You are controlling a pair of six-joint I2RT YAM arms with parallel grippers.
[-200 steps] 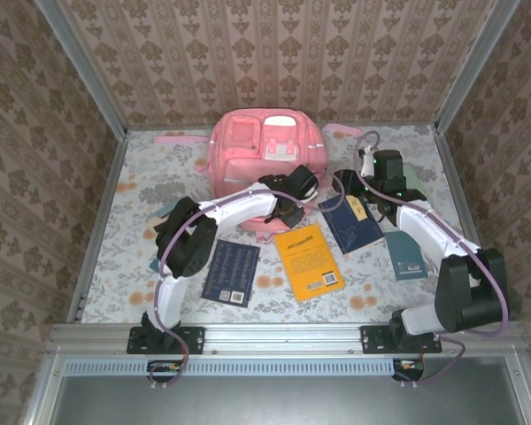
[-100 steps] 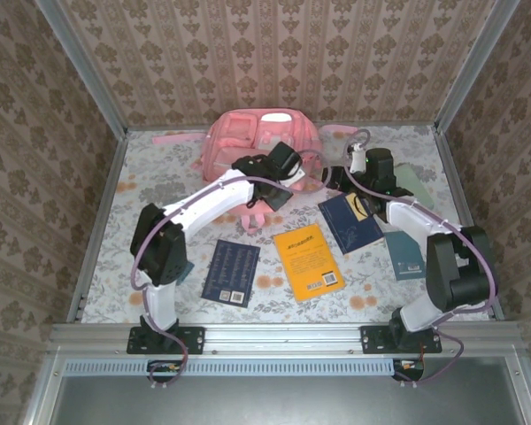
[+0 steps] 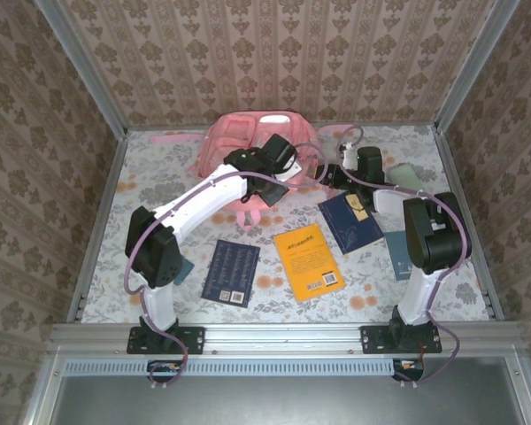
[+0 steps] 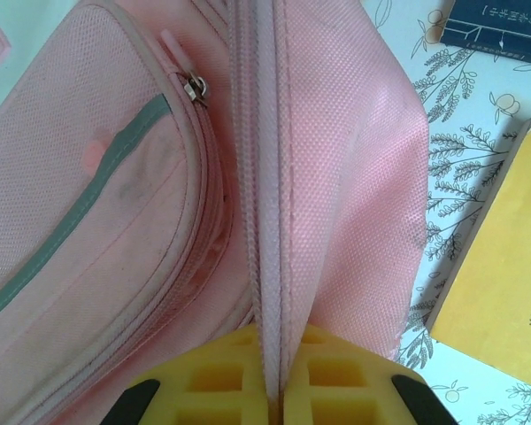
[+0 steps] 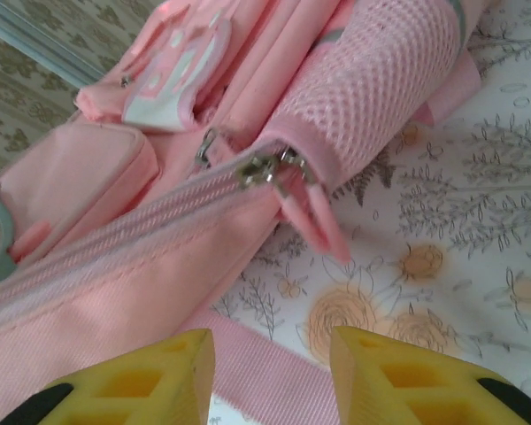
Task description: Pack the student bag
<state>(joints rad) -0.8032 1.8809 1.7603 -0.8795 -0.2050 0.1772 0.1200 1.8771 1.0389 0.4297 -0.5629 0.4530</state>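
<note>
The bench [image 3: 142,195], covered in a floral cloth, carries the student bag [image 3: 234,133] at the middle of its far edge, with its long side running along that edge. Nearer the arms lie four books: a yellow book [image 3: 308,261] at the centre, a dark blue book [image 3: 231,272] to its left, a navy book [image 3: 350,221] and a teal book [image 3: 407,257] towards the right edge.

The left tool [image 4: 281,376] is clamped on the raised zip seam [image 4: 265,177] of the bag, and the pink fabric ridge runs straight away from between its yellow pads. The right tool [image 5: 267,354] sits at the bag's right end with its jaws apart and nothing between them.

The coming move likely turns on the zip pulls [image 5: 265,168]. They lie directly ahead of the right tool, just beside the mesh side pocket [image 5: 372,80]. The zip line runs from them down and to the left in that wrist view. The right arm is the nearer one to the pulls, while the left pins the seam.

Both the yellow and navy covers carry printed characters, but they are too small to read. No brand shows on the bag.
</note>
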